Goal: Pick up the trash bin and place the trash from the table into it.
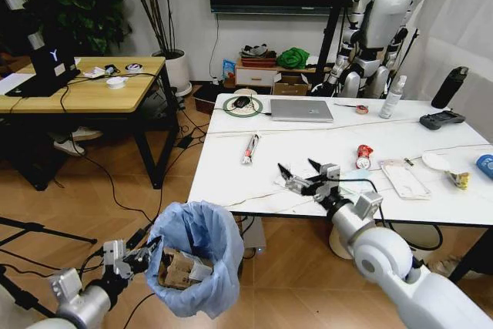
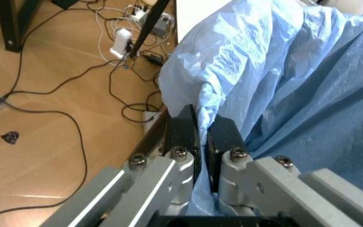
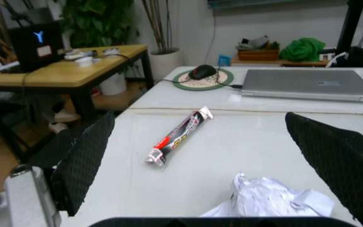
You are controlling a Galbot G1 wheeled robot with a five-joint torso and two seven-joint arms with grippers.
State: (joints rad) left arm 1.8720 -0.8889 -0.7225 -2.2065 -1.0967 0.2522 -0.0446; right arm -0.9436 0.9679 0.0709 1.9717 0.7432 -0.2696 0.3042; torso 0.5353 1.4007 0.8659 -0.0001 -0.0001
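Looking down from the head view, the left gripper (image 1: 142,254) holds the trash bin (image 1: 196,263) off the floor just below the near left edge of the table (image 1: 231,175), probably so litter can drop straight in; brown cardboard (image 1: 179,269) already sits inside. The right gripper (image 1: 300,172), fingers spread, hovers over a crumpled tissue (image 1: 286,184) at the near edge. A dark wrapper (image 1: 250,148) lies farther back, a red wrapper (image 1: 363,156) to the right.

From the left wrist, both fingers (image 2: 183,137) pinch the blue bag (image 2: 282,85) at the bin's rim; the rim itself is mostly hidden.

From the right wrist, the open fingers (image 3: 83,161) flank the tissue (image 3: 266,198), partly cut off by the gripper body.
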